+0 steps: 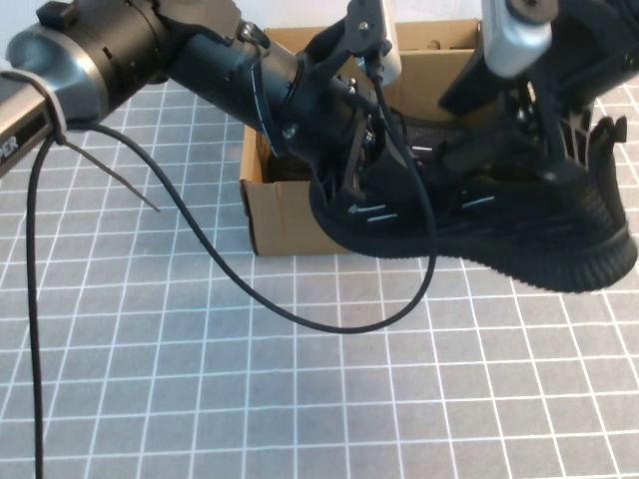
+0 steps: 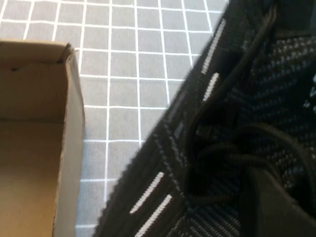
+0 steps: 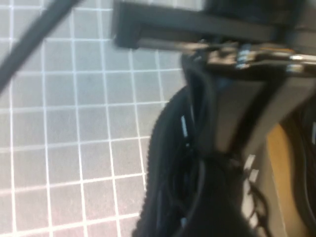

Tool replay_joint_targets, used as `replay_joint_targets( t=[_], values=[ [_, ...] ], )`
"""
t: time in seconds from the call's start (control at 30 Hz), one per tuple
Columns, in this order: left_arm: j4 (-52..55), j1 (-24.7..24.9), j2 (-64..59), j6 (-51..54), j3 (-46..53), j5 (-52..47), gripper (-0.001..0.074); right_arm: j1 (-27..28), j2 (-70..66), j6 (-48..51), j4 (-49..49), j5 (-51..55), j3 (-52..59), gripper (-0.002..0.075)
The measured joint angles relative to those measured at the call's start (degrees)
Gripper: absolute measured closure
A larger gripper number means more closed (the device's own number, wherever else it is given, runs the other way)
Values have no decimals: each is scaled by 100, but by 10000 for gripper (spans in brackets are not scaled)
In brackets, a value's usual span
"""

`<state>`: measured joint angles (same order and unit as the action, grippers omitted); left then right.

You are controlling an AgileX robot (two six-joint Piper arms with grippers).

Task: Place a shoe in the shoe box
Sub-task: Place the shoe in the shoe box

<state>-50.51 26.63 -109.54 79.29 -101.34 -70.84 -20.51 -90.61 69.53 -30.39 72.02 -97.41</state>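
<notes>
The shoe (image 1: 519, 235), a black mesh sneaker with white dashes and a ribbed sole, hangs tilted over the front wall of the shoe box (image 1: 285, 215), an open brown cardboard box. My left gripper (image 1: 364, 175) reaches in from the upper left and is shut on the shoe's left end at the laces. My right gripper (image 1: 524, 150) comes down from the top right and is partly open at the shoe near its opening. The left wrist view shows the laces and dashes of the shoe (image 2: 222, 123) beside the box wall (image 2: 34, 148). The right wrist view shows the shoe (image 3: 173, 173) blurred.
A black cable (image 1: 250, 279) loops from the left arm across the grey gridded table (image 1: 200, 399) in front of the box. The box's back wall (image 1: 439, 45) stands behind both arms.
</notes>
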Motion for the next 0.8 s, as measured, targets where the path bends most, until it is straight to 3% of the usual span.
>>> replay_joint_targets(
  t=[0.1, 0.2, 0.47, 0.8],
  values=[
    [38, 0, 1, 0, 0, 30, 710, -10, 12, -751, 219, 0, -261, 349],
    [104, 0, 22, -24, -125, 30, 707, -11, 90, -1661, 750, 0, -499, 398],
    [358, 6, 122, -251, -808, 580, 714, -11, 698, -3483, 1983, 22, -579, 687],
    [706, 6, -119, -263, -856, 2226, 714, -11, 1894, -4549, 2204, 33, 325, 739]
  ],
)
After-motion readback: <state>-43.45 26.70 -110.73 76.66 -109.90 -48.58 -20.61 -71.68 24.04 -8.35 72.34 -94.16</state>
